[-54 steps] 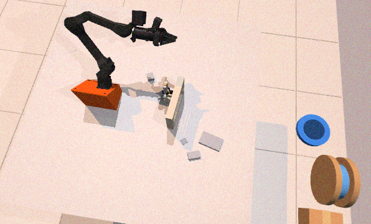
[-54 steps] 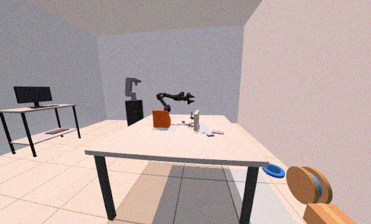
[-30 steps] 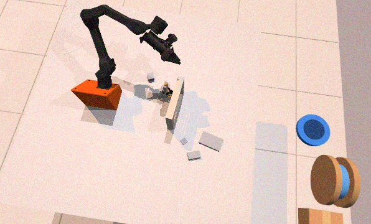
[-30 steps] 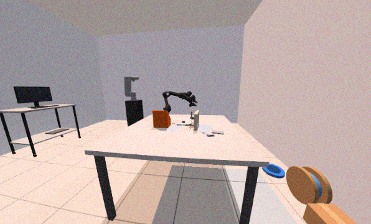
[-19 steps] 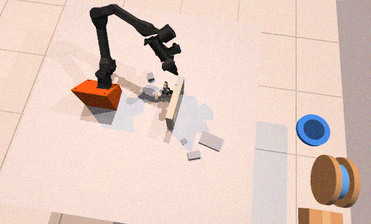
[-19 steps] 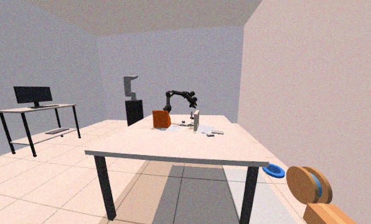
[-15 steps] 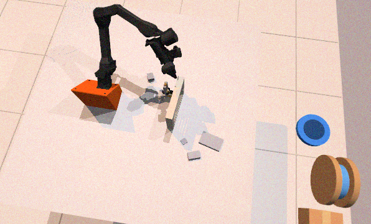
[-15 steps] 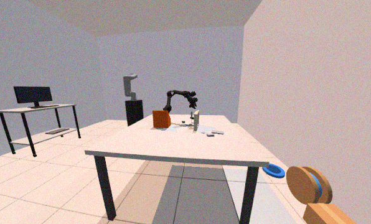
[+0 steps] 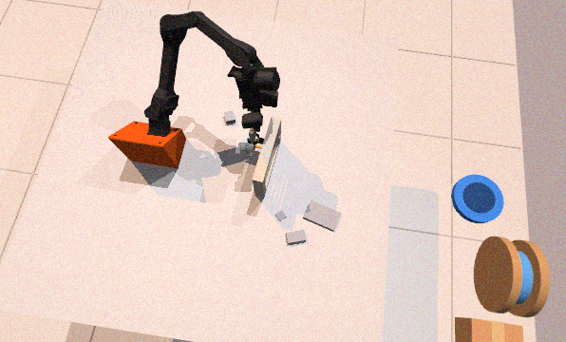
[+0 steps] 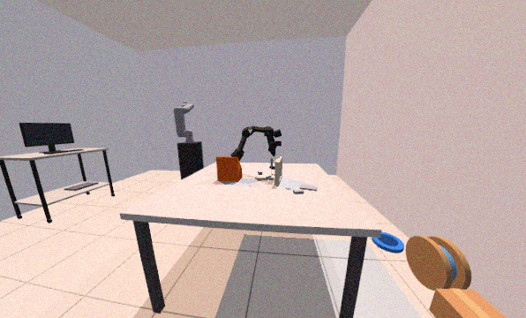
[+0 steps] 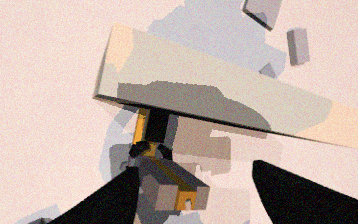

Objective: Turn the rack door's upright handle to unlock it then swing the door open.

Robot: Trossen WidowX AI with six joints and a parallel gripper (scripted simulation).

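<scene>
The rack [image 9: 266, 159] [image 10: 278, 171] [image 11: 195, 82] stands upright on the table as a pale narrow block. Door and frame cannot be told apart; no door stands swung out. The upright handle [image 11: 172, 172], grey with an orange strip, is on the side facing the arm base, beside a black mount; its turn angle is unclear. My gripper [image 9: 253, 127] [image 10: 273, 155] [image 11: 195, 171] points down over the handle, close beside the rack. It is open. In the wrist view the handle's top shows between the fingers, nearer the left one; whether that finger touches it cannot be told.
The orange base block [image 9: 145, 142] [image 10: 229, 169] is left of the rack. A flat grey block [image 9: 322, 216] [image 10: 308, 187] and a smaller block [image 9: 295, 237] [image 10: 298, 192] lie beyond it. Another small block [image 9: 230, 118] lies near the arm's wrist.
</scene>
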